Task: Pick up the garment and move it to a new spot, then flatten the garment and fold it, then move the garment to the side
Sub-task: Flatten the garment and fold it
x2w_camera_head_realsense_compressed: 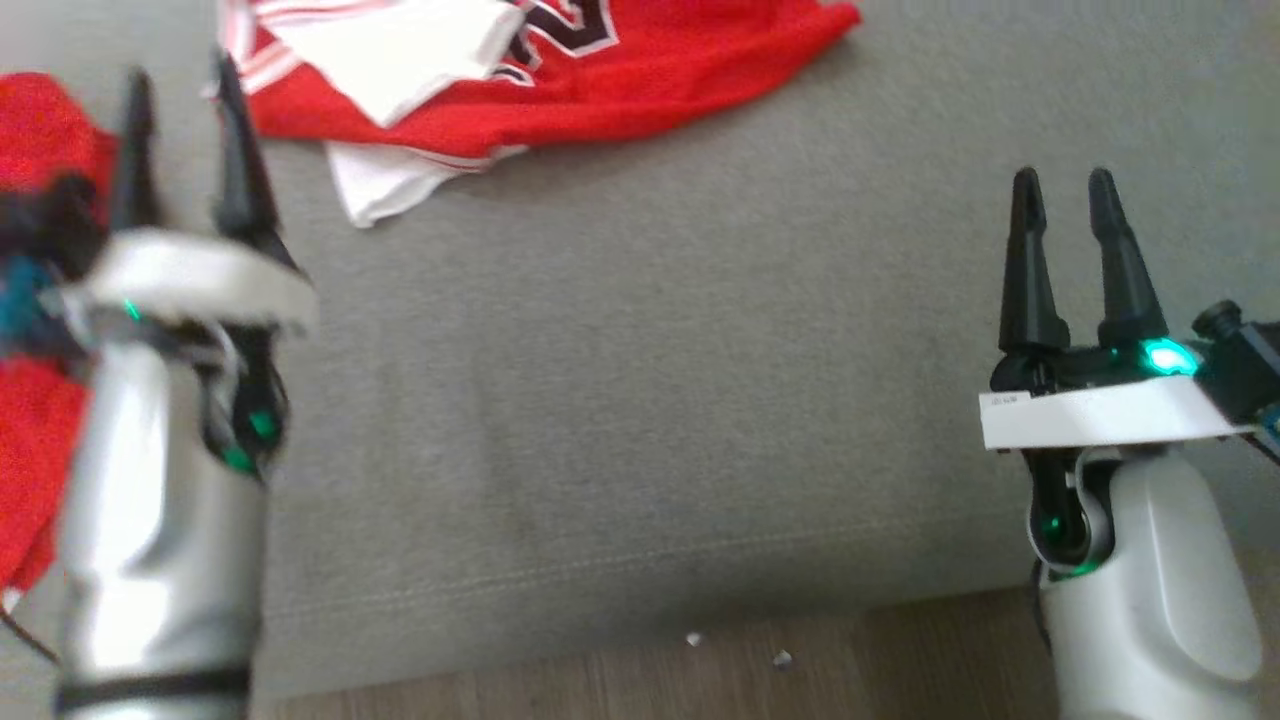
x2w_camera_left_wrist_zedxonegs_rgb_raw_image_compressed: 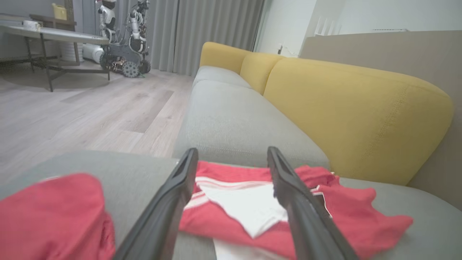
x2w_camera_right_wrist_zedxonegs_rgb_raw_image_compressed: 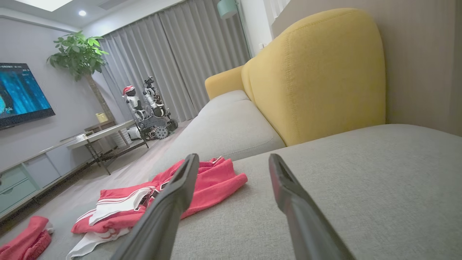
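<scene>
Head view: grey sofa seat [x2w_camera_head_realsense_compressed: 650, 400] seen from above, two robot hands rising from the lower edge.
Left hand [x2w_camera_head_realsense_compressed: 180, 72]: blurred; its two dark fingers stand apart with nothing between them.
Right hand [x2w_camera_head_realsense_compressed: 1062, 182]: sharp; fingers parted and empty, hovering over bare cushion.
Garment [x2w_camera_head_realsense_compressed: 620, 90]: red jersey with white panels and striped trim, rumpled on the seat just ahead of the left hand's fingertips, well ahead and to the left of the right hand.
Red cloth [x2w_camera_head_realsense_compressed: 35, 450]: a second bunched red piece close beside the left hand, on its outer side; whether it belongs with the jersey cannot be told.
Backrest [x2w_camera_left_wrist_zedxonegs_rgb_raw_image_compressed: 361, 115]: yellow, beyond the garment as the left hand looks along its fingers.
Why it lies there: probably because the open cushion in front of both hands gives room to spread it.
Why the hands are open: likely readiness to take two edges; the jersey looks neither flattened nor folded yet.
</scene>
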